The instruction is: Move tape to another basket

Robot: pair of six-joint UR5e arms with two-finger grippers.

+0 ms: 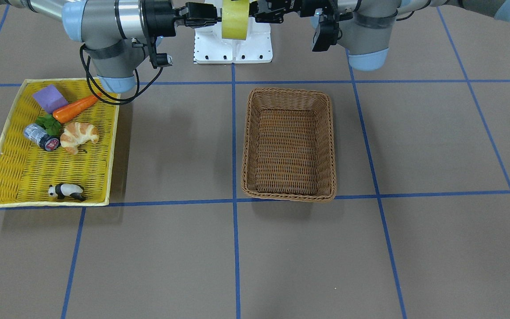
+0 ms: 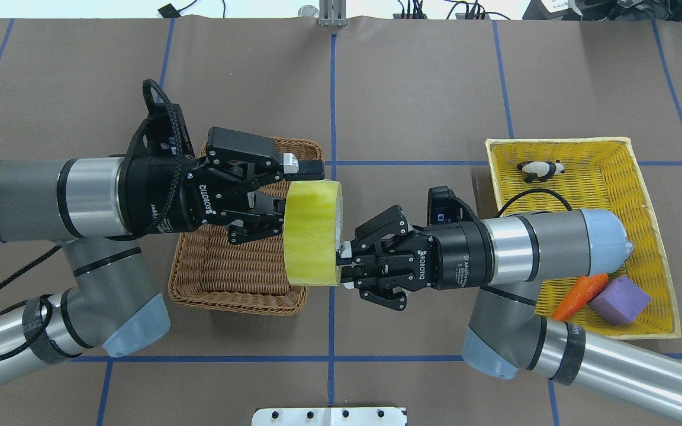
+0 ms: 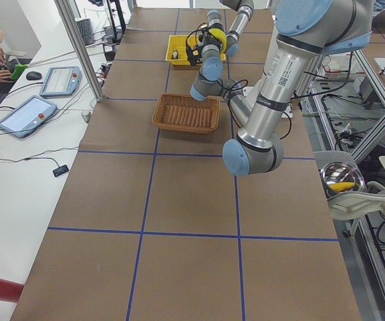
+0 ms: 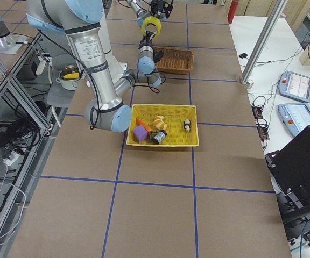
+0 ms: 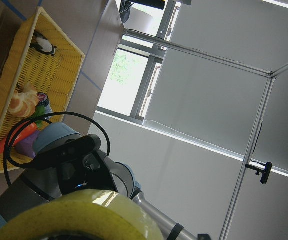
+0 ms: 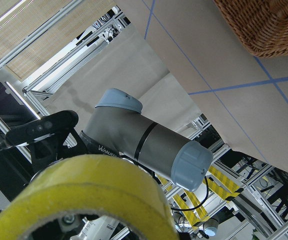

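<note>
Tape (image 2: pixel 311 234) is up in the air, on edge, betw my two end effectors and well above the desk (image 1: pixel 414 248). My right end effector (image 2: pixel 344 269) is clamped on the roll's wall and carries it. My left end effector (image 2: pixel 288 198) faces it from the opposite side w/ jaws apart. One finger (image 2: pixel 304 168) lies just past the tape's outer rim, the other is hidden behind the roll. Can't tell if either left finger touches the tape.

Left wrist cam: tape's curved edge fills the bottom of the view, right in front of the fingers, w/ my right arm beyond it. Right wrist cam: same roll at the bottom, my left arm beyond it.

Basket (image 1: pixel 288 91) sits on the desk, lower down. In the overhead view it shows under my left end effector, nothing in it.

Yellow tray (image 1: pixel 60 168) is on the desk on my right end effector's side, well apart from the basket. It holds a carrot (image 1: pixel 74 108), purple block (image 1: pixel 50 98), croissant (image 1: pixel 79 136), small can (image 1: pixel 40 136) and toy panda (image 1: pixel 66 191).
</note>
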